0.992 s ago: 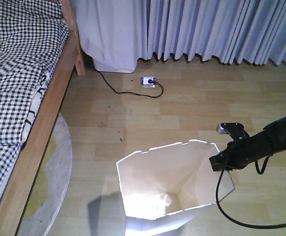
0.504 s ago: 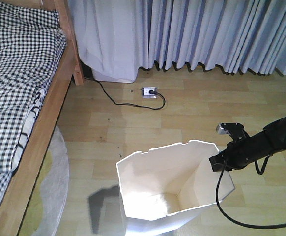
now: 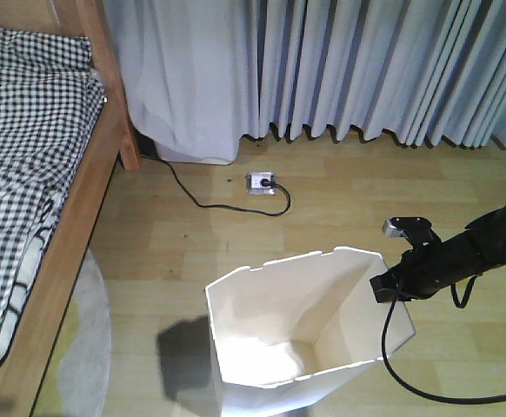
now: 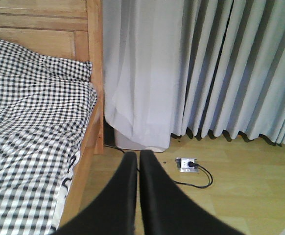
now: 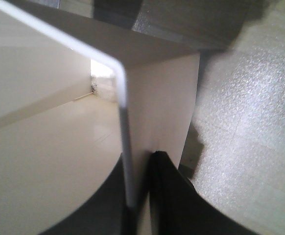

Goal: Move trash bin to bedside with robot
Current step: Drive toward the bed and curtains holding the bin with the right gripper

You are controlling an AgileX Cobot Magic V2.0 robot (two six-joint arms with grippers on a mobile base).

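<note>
The white trash bin point(image 3: 270, 321) stands on the wood floor at the bottom centre of the front view, open-topped and cream inside. My right gripper point(image 3: 383, 289) is shut on the bin's right rim. In the right wrist view the thin bin wall point(image 5: 123, 122) runs between the black fingers of that gripper point(image 5: 138, 164). The wooden bed frame point(image 3: 66, 234) with checked bedding point(image 3: 18, 130) lies to the left of the bin, apart from it. My left gripper point(image 4: 138, 157) is shut on nothing and faces the bed post point(image 4: 94, 73).
Grey curtains point(image 3: 366, 61) hang along the far wall. A floor socket point(image 3: 260, 182) with a black cable lies in front of them. A pale round rug point(image 3: 88, 347) sits by the bed. A black cable point(image 3: 427, 393) loops down from the right arm.
The floor socket, curtains and bed have slid down and left in the front view, so the curtains are nearer. The bin and right gripper keep their place in the frame.
</note>
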